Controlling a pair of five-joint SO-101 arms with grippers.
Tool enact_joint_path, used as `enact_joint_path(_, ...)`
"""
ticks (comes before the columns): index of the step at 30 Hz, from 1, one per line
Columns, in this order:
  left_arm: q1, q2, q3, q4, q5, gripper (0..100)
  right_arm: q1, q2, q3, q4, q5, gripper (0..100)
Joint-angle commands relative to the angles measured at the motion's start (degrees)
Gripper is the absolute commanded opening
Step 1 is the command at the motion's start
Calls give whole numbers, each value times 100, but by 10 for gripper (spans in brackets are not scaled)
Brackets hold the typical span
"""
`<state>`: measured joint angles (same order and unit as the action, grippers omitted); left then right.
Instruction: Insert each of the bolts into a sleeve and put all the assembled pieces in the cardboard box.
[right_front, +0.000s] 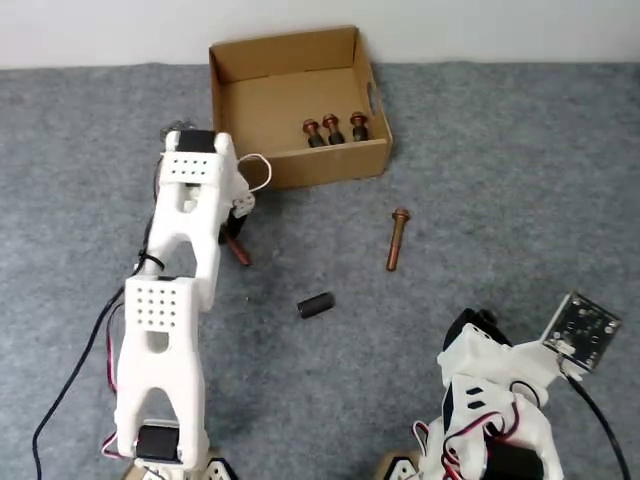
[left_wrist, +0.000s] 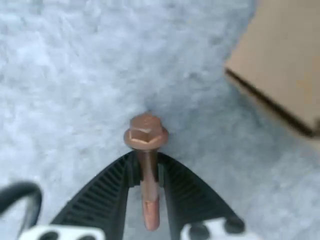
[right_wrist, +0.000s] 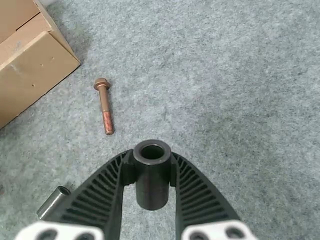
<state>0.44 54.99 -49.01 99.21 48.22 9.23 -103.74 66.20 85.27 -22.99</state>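
the left claw (left_wrist: 146, 161) is closed down on a copper bolt (left_wrist: 145, 134). its black ribbed fingers (left_wrist: 107, 190) pinch the shank from both sides. the flanged hex head sticks out just past the tips, and the threaded end runs back between the fingers toward the wrist. the grey carpeted desk (right_front: 500, 150) lies under this claw. a corner of the cardboard box (right_front: 285, 48) sits near, ahead of the tips and off to one side, not touching claw or bolt.

the right claw (right_wrist: 151, 162) is closed partway around a black sleeve (right_wrist: 151, 192), gripping its round body on both sides. the sleeve's open bore faces forward beyond the tips, and nothing sits in the bore. ahead of this claw, well apart from it, a loose bolt (right_wrist: 104, 106) lies flat on the desk. its head points toward the box and its threads point back toward the claw. the box stands farther ahead still, beyond that bolt.

a loose sleeve (right_front: 315, 305) lies on its side on the desk between the two claws, touching neither. in the right wrist view it shows close beside the outer edge of one right-claw finger.

inside the box, three assembled pieces (right_front: 333, 128) stand in a row against the wall nearest the arms, copper heads up. from the left claw they are over the box wall and farther along it.
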Motion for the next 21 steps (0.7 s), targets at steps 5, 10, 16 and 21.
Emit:
enact_joint_path(5,527,-2840,2079,123,-571,5,-453,4,-35,-75,18,8)
enact_joint_path(10,703,-4475,3389,114,-844,4,-787,4,-53,-75,35,8)
enact_joint_path(16,782,-6268,4462,97,-1407,4,-1323,4,-114,-75,44,8)
enact_joint_path(21,782,-7622,5235,-325,-1758,4,-1692,4,-193,-84,308,8)
